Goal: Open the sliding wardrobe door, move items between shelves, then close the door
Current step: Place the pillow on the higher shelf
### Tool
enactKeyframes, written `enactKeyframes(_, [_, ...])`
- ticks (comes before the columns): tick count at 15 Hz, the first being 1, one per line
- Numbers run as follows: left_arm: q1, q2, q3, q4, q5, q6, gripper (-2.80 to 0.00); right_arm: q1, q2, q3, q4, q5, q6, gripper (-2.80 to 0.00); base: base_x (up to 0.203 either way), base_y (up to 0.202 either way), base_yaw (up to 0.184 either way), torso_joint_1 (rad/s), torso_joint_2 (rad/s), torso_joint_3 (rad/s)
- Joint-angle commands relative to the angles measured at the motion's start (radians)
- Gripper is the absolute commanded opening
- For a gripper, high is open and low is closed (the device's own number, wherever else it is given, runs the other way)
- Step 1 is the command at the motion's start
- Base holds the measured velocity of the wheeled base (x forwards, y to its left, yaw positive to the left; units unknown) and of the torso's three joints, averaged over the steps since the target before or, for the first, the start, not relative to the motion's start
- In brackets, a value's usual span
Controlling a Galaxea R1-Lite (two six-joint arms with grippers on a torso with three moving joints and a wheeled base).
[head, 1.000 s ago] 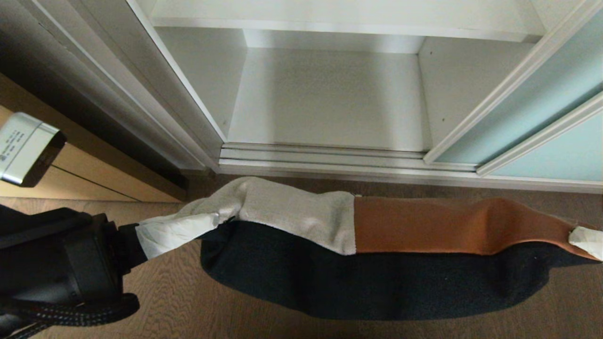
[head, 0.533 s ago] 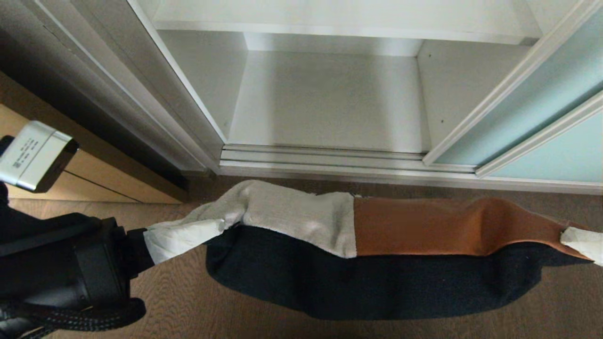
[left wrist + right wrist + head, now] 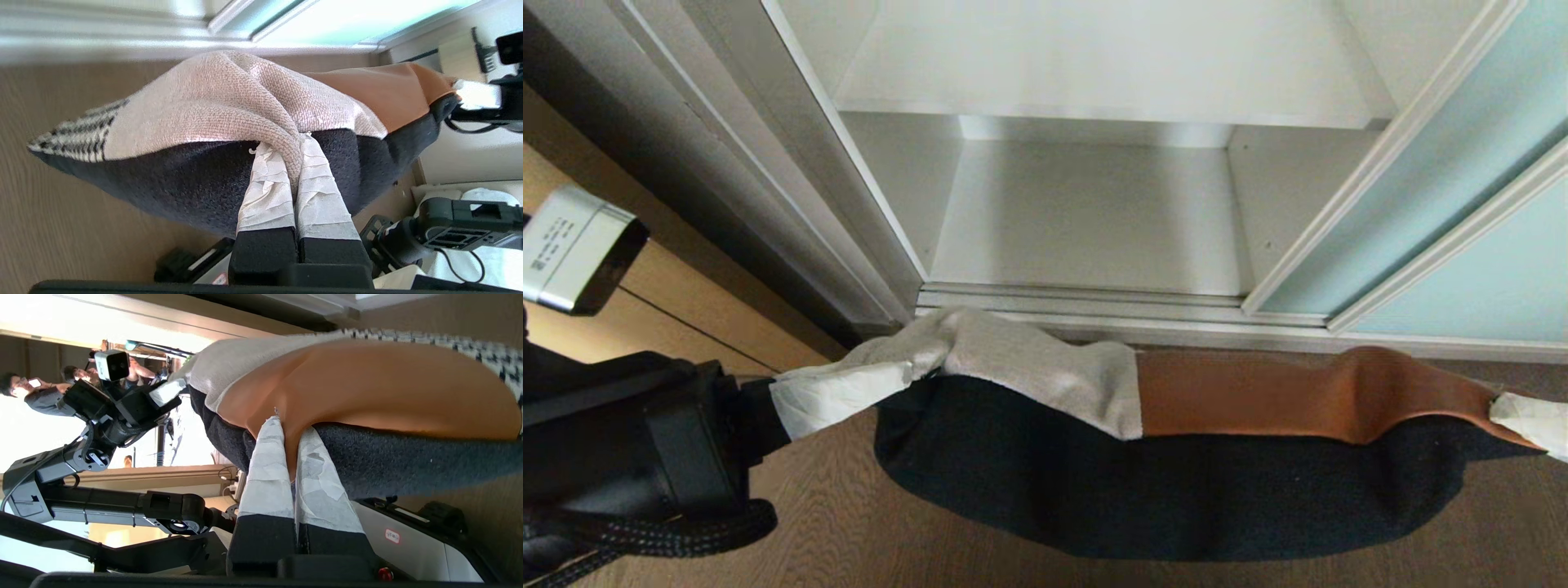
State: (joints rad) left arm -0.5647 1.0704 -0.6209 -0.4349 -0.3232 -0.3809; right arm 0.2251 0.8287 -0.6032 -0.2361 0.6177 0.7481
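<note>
At the far left we see our left gripper, its 2 white-taped fingers pressed together on a fold of off-white fabric at the corner of the square patchwork cushion with off-white, rust-orange and houndstooth panels and a black back. We hold the cushion stretched crosswise above the grey-brown wood-grain floor, just in front of the wardrobe's silver bottom track. Behind it the wardrobe stands open, showing 2 plain white shelves, one above the other. Further right, the frosted pale blue-green sliding wardrobe door in its thin silver frame sits pushed aside. At the far right our right gripper pinches the cushion's rust-orange corner between its taped fingers.
</note>
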Motion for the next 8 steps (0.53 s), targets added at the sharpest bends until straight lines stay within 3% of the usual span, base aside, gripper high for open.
enactKeyframes(1, [0.0, -0.006, -0.005, -0.004, -0.001, -0.003, -2.8, 0.0, 0.001, 0.003, -0.002, 0.004, 0.005, -2.8, 0.0, 0.0, 0.0, 0.002, 0.0, 0.208])
enactKeyframes(8, [0.002, -0.008, -0.017, -0.002, 0.004, -0.004, -2.8, 0.0, 0.017, 0.003, -0.002, 0.004, 0.007, -2.8, 0.0, 0.0, 0.0, 0.004, 0.0, 0.205])
